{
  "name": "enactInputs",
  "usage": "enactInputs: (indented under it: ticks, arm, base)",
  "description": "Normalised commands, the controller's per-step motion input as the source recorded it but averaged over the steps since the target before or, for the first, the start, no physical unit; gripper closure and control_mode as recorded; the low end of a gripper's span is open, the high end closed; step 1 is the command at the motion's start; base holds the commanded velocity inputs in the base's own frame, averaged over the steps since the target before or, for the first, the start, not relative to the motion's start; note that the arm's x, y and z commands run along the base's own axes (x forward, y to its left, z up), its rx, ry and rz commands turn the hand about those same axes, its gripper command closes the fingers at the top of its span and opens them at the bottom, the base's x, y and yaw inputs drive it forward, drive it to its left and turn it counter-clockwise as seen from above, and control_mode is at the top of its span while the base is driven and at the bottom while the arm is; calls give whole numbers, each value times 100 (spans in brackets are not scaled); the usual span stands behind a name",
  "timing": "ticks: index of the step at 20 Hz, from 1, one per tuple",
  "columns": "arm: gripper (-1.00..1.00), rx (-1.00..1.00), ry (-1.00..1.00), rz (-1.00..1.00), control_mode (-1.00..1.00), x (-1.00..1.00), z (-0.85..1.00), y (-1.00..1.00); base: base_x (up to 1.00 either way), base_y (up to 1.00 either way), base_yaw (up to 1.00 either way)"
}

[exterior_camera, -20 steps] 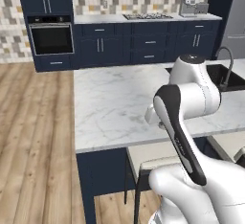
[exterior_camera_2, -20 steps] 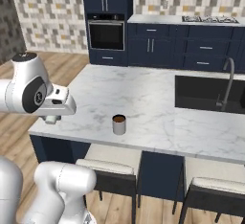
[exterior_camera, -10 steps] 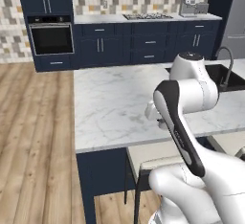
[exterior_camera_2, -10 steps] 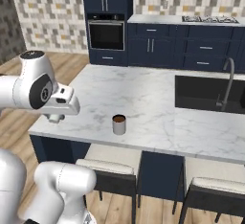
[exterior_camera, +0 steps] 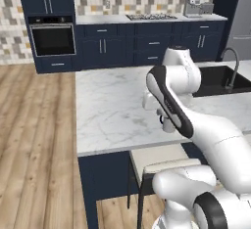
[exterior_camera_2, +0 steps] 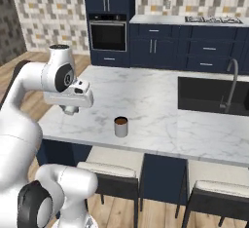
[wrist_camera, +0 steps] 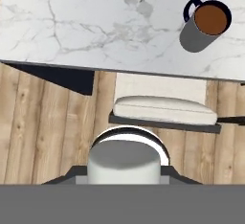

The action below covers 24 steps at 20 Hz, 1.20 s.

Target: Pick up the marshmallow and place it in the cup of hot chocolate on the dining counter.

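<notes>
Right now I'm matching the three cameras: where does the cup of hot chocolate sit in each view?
Left base view: partly seen beside the arm, right of centre near the counter's front edge.
Right base view: cup of hot chocolate centre, near the dining counter front edge.
Hand view: cup top right.
Shared landmark: stool below the counter edge.

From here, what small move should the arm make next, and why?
Probably shift the hand sideways toward the cup of hot chocolate. In the hand view a white cylinder, apparently the marshmallow, sits at the pincer, while the cup stands off toward that view's upper right on the dining counter, not beneath it.
</notes>
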Motion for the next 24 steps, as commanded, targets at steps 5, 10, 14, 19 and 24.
enactInputs:
  ticks: [5, 10, 14, 19, 24]
  arm:
    - [100, 0, 13, 0, -100, 60, -19, -40]
    - [100, 0, 2, -1, -100, 41, -22, -45]
    - [100, 0, 0, -1, -100, 29, -22, -26]
    - [100, -1, 0, 0, -100, 23, -26, -28]
    - [100, -3, 0, -1, -100, 23, -23, -21]
  base:
    - [0, 0, 0]
    - [0, 0, 0]
    - [0, 0, 0]
    - [0, 0, 0]
    - [0, 0, 0]
